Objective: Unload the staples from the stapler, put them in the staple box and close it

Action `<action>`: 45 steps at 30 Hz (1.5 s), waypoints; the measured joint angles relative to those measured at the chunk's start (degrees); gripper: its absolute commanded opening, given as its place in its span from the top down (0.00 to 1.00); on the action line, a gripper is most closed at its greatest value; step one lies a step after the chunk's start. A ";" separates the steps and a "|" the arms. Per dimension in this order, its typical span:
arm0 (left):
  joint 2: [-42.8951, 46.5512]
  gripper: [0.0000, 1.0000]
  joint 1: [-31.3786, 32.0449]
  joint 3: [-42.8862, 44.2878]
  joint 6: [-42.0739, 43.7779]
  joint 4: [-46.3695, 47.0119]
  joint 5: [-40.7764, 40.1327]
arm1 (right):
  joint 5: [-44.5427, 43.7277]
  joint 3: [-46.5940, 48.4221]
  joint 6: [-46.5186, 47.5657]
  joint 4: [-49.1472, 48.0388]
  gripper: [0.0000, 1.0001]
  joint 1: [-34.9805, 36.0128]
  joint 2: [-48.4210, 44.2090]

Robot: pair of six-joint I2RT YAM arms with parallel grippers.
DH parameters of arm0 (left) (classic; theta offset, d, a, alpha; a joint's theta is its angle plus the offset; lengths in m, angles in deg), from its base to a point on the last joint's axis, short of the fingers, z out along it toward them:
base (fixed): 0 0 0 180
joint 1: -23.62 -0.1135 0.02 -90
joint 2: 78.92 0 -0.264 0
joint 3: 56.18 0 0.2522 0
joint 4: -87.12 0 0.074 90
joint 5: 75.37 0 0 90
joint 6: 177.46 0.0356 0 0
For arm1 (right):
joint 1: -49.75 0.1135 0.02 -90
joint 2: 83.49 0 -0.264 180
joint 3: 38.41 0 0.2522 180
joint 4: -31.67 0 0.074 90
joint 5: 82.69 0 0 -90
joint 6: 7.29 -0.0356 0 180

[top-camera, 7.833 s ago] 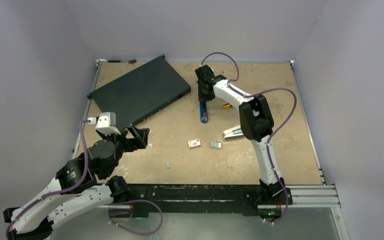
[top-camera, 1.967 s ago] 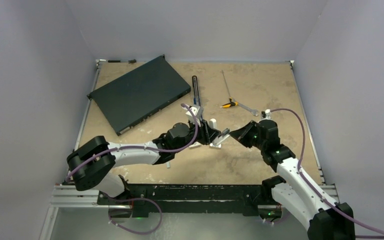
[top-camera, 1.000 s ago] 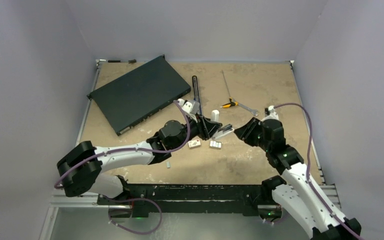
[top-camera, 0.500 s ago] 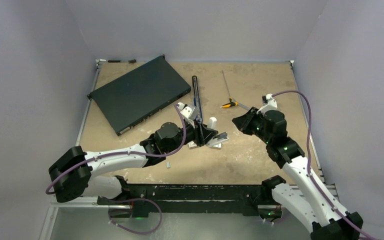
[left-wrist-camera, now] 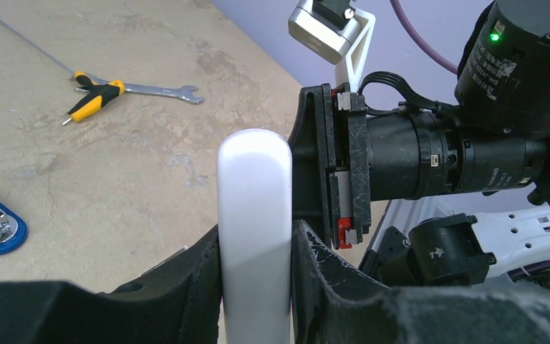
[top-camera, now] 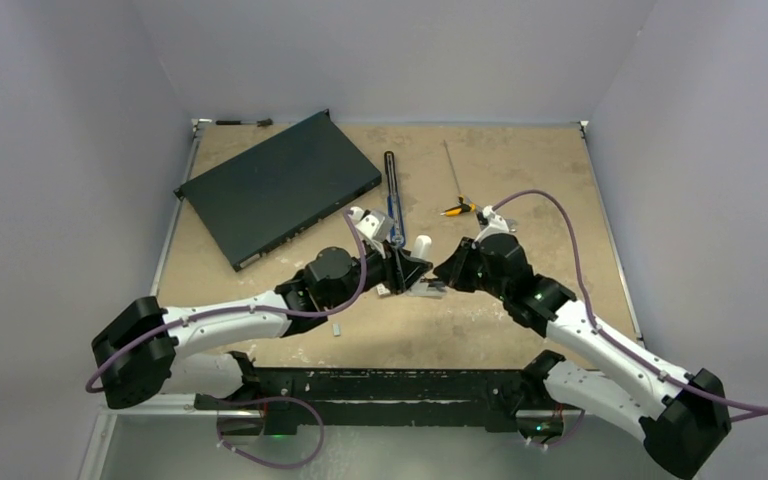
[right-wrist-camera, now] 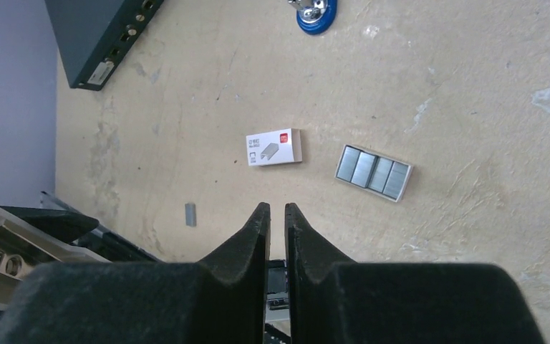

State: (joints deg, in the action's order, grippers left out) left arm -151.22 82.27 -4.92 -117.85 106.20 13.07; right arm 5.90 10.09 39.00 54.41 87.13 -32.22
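Left claw [left-wrist-camera: 254, 247] is clamped on the stapler [left-wrist-camera: 254, 179], with the white body jammed between both fingers and sticking out past them. Right claw [right-wrist-camera: 273, 209] sits just beside it, nose to nose, fingers almost pressed together with only a slit between. Whether that slit pinches some part of the stapler, I cannot tell. What is loaded inside the stapler shows in no view.

Down on the counter [right-wrist-camera: 473, 86] under the right claw there's a loose strip of staples [right-wrist-camera: 190, 213] lying alone, a tray [right-wrist-camera: 374, 173] of more strips, and a box [right-wrist-camera: 274, 147] roughly between them.

Now the danger, as I read it. The two claws are very close, and one careless nudge knocks them together. The left claw holds only the smooth white body, so a pull on the magazine could twist the stapler or slide it out. And if a strip comes free in the air, it can drop, break up and scatter among the ones lying on the counter.
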 measured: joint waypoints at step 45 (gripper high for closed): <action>14.51 1.00 0.42 -12.20 -1.66 6.84 -13.66 | -24.11 2.25 -21.14 1.51 0.82 26.05 6.16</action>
State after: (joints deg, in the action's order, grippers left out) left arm -136.70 82.68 -17.12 -119.52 113.04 -0.59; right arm -18.21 12.34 17.87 55.91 113.19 -26.06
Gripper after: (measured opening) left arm 0.329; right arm 0.173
